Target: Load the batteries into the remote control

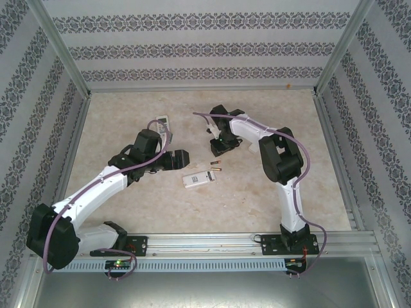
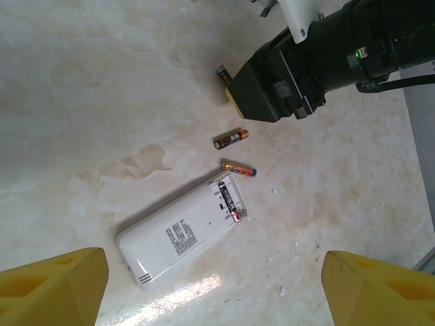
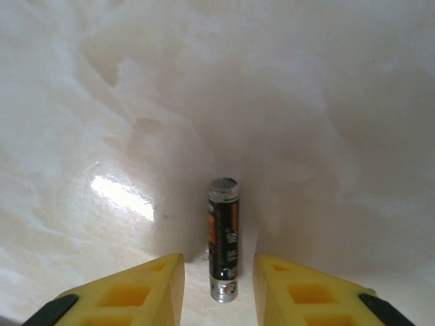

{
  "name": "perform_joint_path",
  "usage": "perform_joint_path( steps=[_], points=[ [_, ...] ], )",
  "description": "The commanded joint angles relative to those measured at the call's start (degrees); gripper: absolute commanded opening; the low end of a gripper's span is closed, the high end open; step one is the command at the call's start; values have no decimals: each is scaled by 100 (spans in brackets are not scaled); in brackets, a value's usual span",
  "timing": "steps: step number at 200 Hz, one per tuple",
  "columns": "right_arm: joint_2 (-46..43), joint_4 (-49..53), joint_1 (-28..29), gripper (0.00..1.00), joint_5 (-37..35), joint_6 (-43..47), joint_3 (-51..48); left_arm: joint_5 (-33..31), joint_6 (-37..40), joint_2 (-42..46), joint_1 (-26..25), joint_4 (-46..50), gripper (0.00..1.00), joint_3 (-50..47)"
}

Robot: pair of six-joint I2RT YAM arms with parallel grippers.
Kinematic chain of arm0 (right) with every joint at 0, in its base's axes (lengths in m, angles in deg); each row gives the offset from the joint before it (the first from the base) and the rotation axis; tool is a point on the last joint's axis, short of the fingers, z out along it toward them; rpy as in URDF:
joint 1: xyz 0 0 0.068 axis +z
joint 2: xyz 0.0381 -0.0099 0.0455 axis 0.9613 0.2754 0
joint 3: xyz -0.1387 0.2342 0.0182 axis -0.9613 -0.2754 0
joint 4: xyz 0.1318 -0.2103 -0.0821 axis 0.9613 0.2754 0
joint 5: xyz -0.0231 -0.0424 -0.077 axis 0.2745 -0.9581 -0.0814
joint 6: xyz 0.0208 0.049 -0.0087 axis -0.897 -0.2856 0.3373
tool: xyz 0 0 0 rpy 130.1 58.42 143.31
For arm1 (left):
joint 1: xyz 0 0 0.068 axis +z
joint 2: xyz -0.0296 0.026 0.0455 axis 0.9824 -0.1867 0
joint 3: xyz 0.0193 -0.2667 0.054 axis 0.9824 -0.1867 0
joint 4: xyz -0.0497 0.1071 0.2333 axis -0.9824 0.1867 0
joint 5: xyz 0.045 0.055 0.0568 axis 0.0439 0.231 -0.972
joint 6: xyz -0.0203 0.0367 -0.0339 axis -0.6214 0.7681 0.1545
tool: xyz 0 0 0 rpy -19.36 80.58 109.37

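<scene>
The white remote control (image 2: pixel 178 239) lies back-up on the table, its battery compartment (image 2: pixel 231 201) uncovered with one cell seated inside. Two loose batteries (image 2: pixel 231 138) (image 2: pixel 238 168) lie just beyond it. My left gripper (image 2: pixel 214 282) hovers above the remote, open wide and empty. A third battery (image 3: pixel 223 238), dark with orange print, lies on the table between the yellow fingers (image 3: pixel 136 292) of my right gripper (image 3: pixel 217 272). A narrow gap shows on each side, so the jaws stand open around it. From above, the remote (image 1: pixel 198 178) lies between both grippers (image 1: pixel 183 159) (image 1: pixel 217 149).
A second white remote (image 1: pixel 162 120) lies behind the left arm. Patterned walls and metal frame posts enclose the beige table (image 1: pixel 270 205). Small white flecks are scattered on the table beside the remote (image 2: pixel 285 291).
</scene>
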Motion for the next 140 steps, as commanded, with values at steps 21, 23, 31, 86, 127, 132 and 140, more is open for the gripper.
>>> perform_joint_path(
  steps=[21,23,31,86,127,132,140],
  points=[
    [235,161,36,30,-186,23,226,-122,-56,258,31,-132,83,-170],
    [233,167,33,30,-186,29,229,-124,-62,269,34,-132,83,-177],
    [224,169,33,29,-179,25,222,-150,-70,275,32,-132,83,-195],
    [-440,213,-49,37,336,-1322,102,-183,-143,244,35,-252,83,-246],
    [-1276,132,-59,37,308,-3146,-684,-185,-143,160,33,-308,83,-228],
    [-1337,184,-4,37,269,-3235,-751,-199,-149,158,35,-308,83,-228],
    [-1387,360,108,38,104,-3339,-780,-213,-157,145,31,-316,83,-233]
  ],
)
